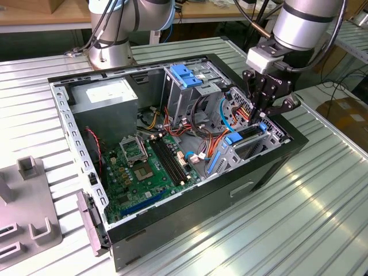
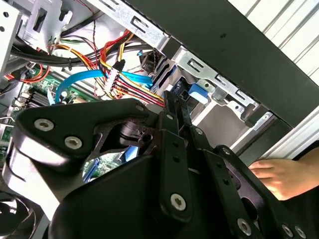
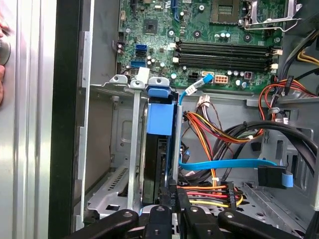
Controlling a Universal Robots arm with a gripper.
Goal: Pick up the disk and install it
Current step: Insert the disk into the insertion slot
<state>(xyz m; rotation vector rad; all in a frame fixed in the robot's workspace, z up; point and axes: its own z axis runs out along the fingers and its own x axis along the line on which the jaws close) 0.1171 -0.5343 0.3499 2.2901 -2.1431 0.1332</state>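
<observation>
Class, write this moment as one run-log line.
step: install | disk: on edge in drive bay | gripper: just above disk

The disk (image 3: 158, 117) is a flat, dark slab edged in bright blue plastic. In the first wrist view it stands on edge inside the metal bay (image 3: 114, 149), between the bay's upright rails, with its blue end uppermost. In the exterior view the disk (image 1: 248, 137) sits slightly tilted at the corner of the computer case (image 1: 190, 221) on the exterior view's right. The gripper (image 1: 263, 122) is just above its raised end, jaws closed.
</observation>
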